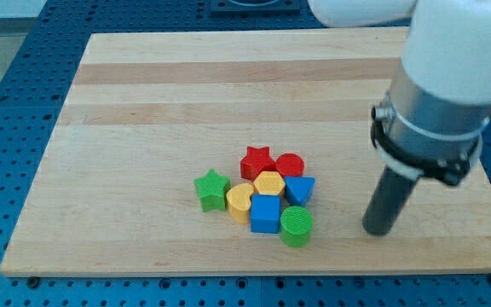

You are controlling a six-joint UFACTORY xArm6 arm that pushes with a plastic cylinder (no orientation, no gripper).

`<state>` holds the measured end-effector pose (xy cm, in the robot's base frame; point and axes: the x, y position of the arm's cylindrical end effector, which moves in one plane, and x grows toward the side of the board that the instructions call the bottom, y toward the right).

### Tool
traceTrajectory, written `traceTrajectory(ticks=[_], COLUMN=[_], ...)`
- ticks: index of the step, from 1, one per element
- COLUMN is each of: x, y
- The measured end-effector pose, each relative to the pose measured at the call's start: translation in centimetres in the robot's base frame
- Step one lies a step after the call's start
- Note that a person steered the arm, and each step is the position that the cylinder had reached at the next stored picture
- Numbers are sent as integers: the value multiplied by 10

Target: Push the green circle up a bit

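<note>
While my tip (379, 230) rests on the wooden surface (143, 111) toward the view's right, the green circle (296, 226) sits well apart to its left, at the cluster's lower right corner. It touches the blue cube (264, 213), below the blue triangle (300, 189). I carry no pincer, only the rod.

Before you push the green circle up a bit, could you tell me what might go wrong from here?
1. The green circle sits right below the blue triangle and beside the blue square; pushing up would likely shove the cluster.
2. My tip stands to its right, not below; a push from here would go sideways.
</note>
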<state>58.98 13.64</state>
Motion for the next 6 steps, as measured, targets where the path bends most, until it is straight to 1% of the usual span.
traceTrajectory(ticks=[1,3,4,6], x=[29,22,13,8], y=[-14,-58,-66,-98])
